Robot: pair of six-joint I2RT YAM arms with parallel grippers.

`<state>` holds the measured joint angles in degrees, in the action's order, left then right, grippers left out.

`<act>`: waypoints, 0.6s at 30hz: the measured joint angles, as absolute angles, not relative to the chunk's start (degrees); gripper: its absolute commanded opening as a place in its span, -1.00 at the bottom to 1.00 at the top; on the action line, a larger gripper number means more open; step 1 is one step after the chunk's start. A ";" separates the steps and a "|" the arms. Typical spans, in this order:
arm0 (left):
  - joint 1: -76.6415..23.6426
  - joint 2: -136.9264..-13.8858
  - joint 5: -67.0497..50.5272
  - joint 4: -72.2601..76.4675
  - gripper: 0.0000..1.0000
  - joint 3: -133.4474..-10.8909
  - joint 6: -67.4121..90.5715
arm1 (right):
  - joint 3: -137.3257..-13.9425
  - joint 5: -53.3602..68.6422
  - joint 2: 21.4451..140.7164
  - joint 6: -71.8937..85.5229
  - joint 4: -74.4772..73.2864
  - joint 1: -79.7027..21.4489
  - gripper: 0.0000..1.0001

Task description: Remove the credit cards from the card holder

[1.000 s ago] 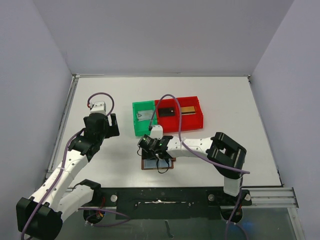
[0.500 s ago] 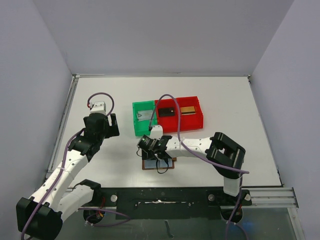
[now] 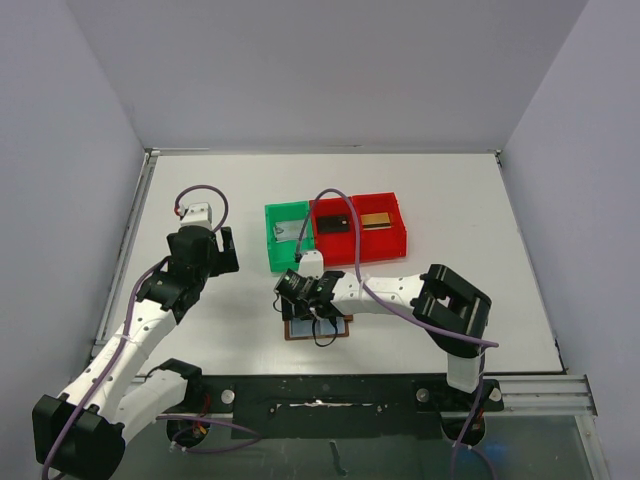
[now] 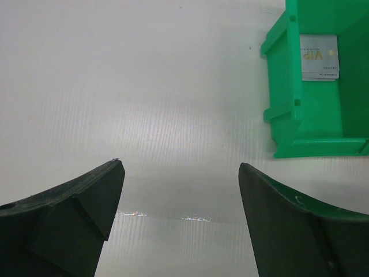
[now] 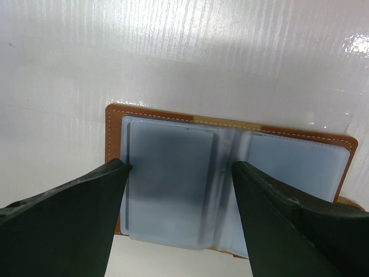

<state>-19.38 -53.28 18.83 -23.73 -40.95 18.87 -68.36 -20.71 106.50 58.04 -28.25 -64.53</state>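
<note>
A small brown leather card holder (image 5: 230,173) lies open and flat on the desk (image 5: 173,46), near the front edge where the arms are bolted. Pale stitching runs along its rounded border. Inside are two cloudy blue-grey plastic sleeve panels joined by a soft fold. A dark rectangular shape shows through one panel; whether it is a card cannot be told.

The right hand (image 5: 180,167) hangs directly above the card holder with its two dark, wedge-shaped fingers spread apart. One tip is at the holder's stitched edge and the other is beside the fold. Nothing sits between them. From overhead, this hand and its wrist hide much of the card holder.

The desk is white, finely ribbed and glossy, with bright glare patches.

Beyond the card holder, farther from the arms, two plastic bins stand side by side and touching. The green bin (image 4: 288,109) holds a silver-grey card (image 4: 319,56) lying flat. The red bin (image 3: 375,250) holds a black card (image 3: 335,222) and a gold card (image 3: 376,219).

Well off to the card holder's left, the left hand (image 4: 180,166) hovers over bare desk with its fingers wide apart and nothing held.
</note>
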 measured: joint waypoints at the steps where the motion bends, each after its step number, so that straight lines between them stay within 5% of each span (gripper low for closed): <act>1: -19.38 -53.28 18.83 -23.75 0.60 -40.95 18.87 | -68.36 -20.71 106.50 58.02 -28.29 -64.53 0.48; 18: -19.38 -53.32 18.81 -23.75 0.60 -40.95 18.87 | -68.82 -20.71 107.24 58.28 -27.94 -63.81 0.01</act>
